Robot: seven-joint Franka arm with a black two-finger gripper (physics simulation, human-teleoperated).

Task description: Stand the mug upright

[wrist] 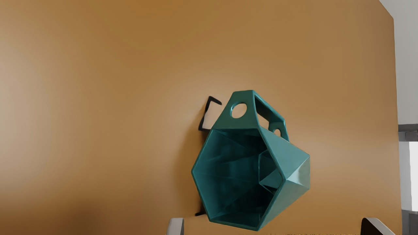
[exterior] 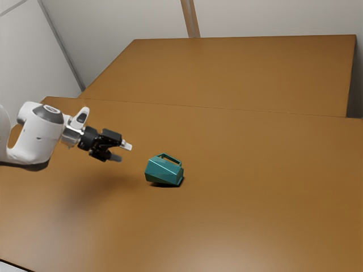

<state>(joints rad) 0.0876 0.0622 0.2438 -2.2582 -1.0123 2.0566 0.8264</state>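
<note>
One teal mug lies on its side near the exterior view's centre. Left of it, the gripper's jaws stand apart.

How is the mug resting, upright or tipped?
Tipped: the mug lies on its side on the table, its handle on top, its mouth opening sideways.

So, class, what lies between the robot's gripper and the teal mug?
In the exterior view, the stretch between the gripper and the teal mug is bare: just brown tabletop.
</note>
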